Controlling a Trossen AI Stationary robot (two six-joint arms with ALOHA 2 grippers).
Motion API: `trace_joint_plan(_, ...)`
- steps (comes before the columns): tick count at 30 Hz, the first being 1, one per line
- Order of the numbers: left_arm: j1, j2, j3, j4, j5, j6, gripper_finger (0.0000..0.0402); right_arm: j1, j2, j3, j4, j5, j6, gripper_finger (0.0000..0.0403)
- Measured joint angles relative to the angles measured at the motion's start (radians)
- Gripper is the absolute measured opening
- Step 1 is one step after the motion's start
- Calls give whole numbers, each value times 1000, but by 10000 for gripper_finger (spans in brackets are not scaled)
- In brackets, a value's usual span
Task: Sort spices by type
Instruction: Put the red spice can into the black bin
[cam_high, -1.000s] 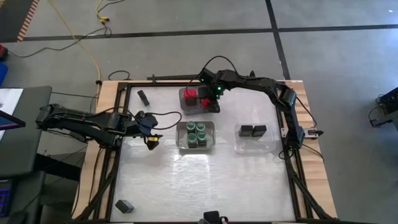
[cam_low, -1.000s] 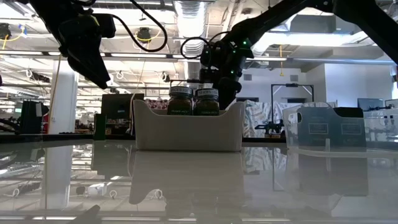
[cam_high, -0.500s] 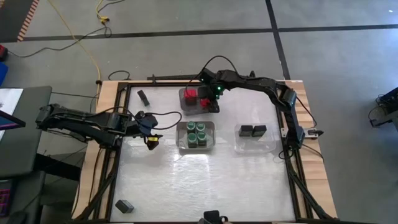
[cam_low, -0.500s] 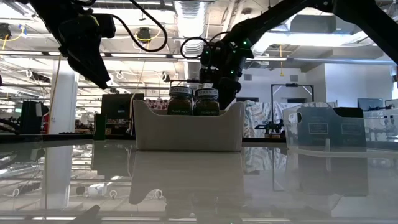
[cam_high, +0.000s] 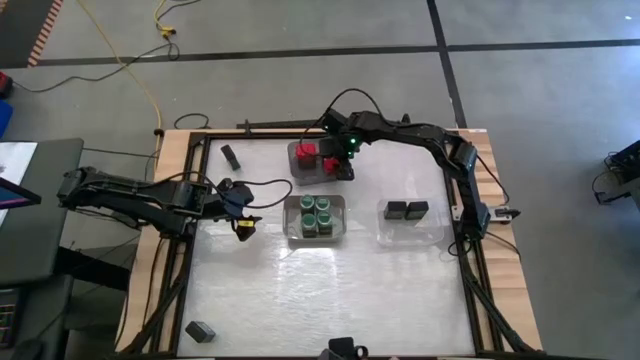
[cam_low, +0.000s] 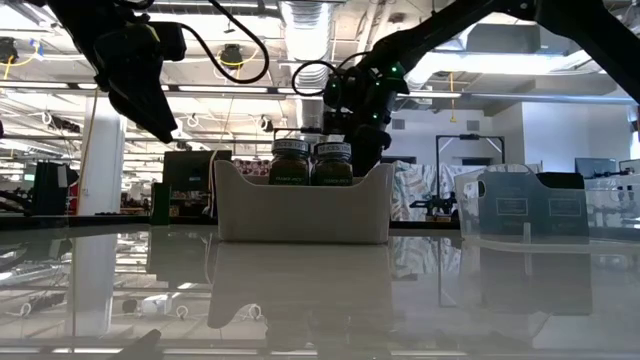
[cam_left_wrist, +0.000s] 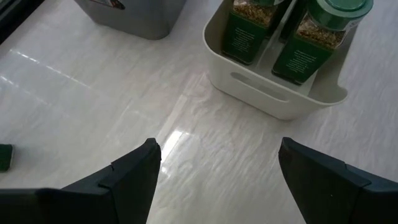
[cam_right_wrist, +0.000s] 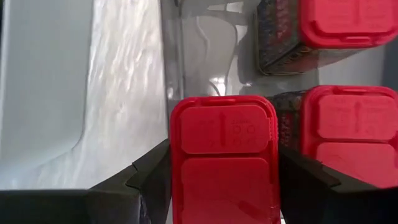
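Spices mostly binned by kind already: red-topped containers (cam_right_wrist: 339, 25) in the far grey bin (cam_high: 297, 168), green-lidded jars (cam_high: 316, 215) in the white middle bin (cam_high: 290, 230), two dark tins (cam_high: 407, 210) in the clear bin (cam_high: 430, 235). Two dark tins are not yet sorted: one near the far-left corner (cam_high: 231, 156), one at the near-left edge (cam_high: 200, 331).

Right gripper (cam_right_wrist: 224, 180) is over the grey bin, jaws part open and closed on a red-topped container (cam_right_wrist: 224, 155), fingers on its two opposite sides. It sits just beside two other red tops, so judged to be lowering it in with its kind; whether it touches the bin floor can't be told.

Left gripper (cam_left_wrist: 217, 168) hangs above bare table left of the white bin, jaws wide apart, nothing between them, touching nothing. Looks like waiting while the right arm finishes; probably next for the stray tins on its side.
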Motion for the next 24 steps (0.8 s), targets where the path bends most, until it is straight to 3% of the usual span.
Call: trace_joint_plan(24, 0, 0, 0, 0, 0, 1, 313, 0, -4, 18, -11, 0, -3, 296)
